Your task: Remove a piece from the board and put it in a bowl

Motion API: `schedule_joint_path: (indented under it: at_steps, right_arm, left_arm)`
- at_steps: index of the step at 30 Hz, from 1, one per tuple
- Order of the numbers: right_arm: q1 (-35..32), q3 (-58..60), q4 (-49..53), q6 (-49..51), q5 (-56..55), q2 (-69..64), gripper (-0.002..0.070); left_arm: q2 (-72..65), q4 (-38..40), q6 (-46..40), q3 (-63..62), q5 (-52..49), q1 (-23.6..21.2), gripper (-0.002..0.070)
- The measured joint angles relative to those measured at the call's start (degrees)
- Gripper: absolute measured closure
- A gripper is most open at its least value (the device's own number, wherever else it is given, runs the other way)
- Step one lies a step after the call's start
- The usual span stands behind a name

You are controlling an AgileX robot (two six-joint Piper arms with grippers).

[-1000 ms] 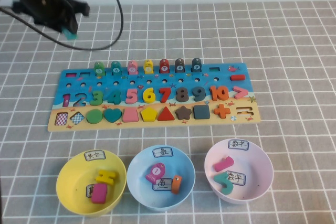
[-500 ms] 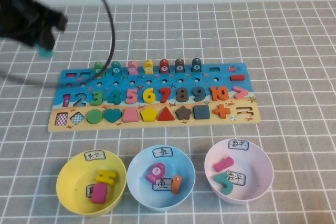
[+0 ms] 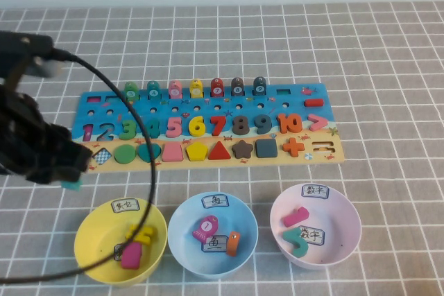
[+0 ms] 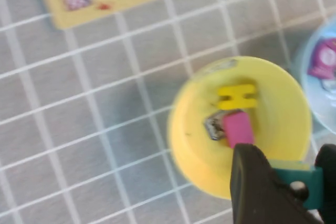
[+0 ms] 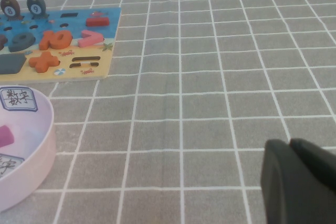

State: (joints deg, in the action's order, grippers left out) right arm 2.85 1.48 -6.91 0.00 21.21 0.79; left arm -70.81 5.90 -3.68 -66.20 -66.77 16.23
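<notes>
Left gripper (image 3: 69, 184) hangs off the near-left corner of the long blue wooden puzzle board (image 3: 305, 92), above the yellow bowl's (image 3: 89, 244) far rim, clamped on the small teal-green fish token (image 4: 296, 183). Bare checked cloth lies to its left. The light blue plastic bowl (image 3: 184, 244) sits next along, to the right.

Right gripper (image 5: 299, 179): seen from its wrist only, low over bare cloth beside the pale pink bowl (image 5: 39, 161); fingers shut on nothing.

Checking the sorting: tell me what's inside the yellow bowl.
Yellow bowl: a yellow piece and a pink block. The left gripper, holding a teal piece, hovers beside it; its cable crosses the bowl.
</notes>
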Motion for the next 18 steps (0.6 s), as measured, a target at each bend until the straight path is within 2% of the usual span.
schedule_joint_path:
  at_steps: [12,18]
  right_arm:
    - [0.00,0.00,0.00,0.00,0.00,0.00,0.0694]
    - [0.00,0.00,0.00,0.00,0.00,0.00,0.0694]
  left_arm:
    - [-6.09,1.00,-0.60,1.14,6.42,17.72,0.0482]
    - [-14.02,1.10,-0.60,-0.50,6.83,23.51,0.0482]
